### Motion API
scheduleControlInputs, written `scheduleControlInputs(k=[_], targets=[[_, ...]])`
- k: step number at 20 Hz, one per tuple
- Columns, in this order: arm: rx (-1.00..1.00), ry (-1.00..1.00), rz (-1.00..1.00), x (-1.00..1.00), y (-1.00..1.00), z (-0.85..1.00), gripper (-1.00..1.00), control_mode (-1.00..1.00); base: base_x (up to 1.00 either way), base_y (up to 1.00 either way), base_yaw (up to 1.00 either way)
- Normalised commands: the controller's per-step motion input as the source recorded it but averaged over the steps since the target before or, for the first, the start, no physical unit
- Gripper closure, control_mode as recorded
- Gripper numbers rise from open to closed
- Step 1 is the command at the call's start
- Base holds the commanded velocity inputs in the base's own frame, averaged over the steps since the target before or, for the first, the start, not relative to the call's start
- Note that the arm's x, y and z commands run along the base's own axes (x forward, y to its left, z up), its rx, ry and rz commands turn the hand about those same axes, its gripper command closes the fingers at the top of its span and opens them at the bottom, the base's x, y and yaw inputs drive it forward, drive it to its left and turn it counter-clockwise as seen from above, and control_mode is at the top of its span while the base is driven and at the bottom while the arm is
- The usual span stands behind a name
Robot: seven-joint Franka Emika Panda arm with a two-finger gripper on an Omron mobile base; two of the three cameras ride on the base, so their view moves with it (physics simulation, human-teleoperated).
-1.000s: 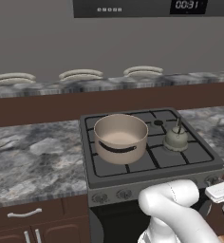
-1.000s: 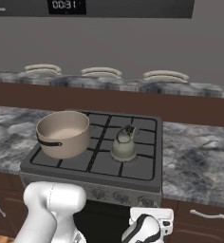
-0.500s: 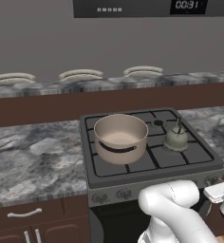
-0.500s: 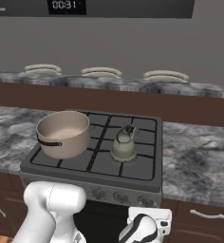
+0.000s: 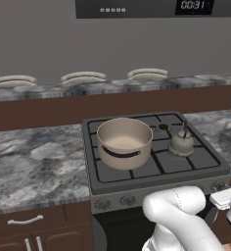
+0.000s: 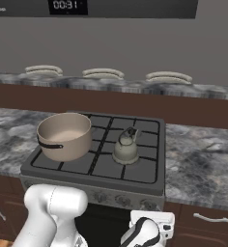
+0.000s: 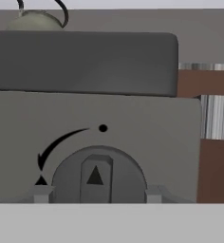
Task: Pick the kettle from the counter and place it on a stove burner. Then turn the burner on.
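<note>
claw point(image 7: 94, 194) now closer round stove knob point(image 7: 98, 176)

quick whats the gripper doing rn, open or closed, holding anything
Gripper: open, holding nothing; its fingertips straddle the stove knob without clamping it. The kettle sits on the stove above.

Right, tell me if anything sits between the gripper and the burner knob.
Nothing visible does. The gripper faces the knob directly, fingertips either side of it. The kettle already sits on the stove.
</note>
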Motion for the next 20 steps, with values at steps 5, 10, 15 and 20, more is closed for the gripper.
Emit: scheduleControlInputs(k=[5,10,15,20], targets=[[0.0,0.0,0.02,0.0,0.0,0.0,1.0,-1.0,0.0,0.0,0.0],[0.0,0.0,0.1,0.0,0.0,0.0,1.0,-1.0,0.0,0.0,0.0],[-0.03,-0.01,0.09,0.0,0.0,0.0,1.0,-1.0,0.0,0.0,0.0],[-0.09,-0.01,0.08,0.0,0.0,0.0,1.0,-1.0,0.0,0.0,0.0]])
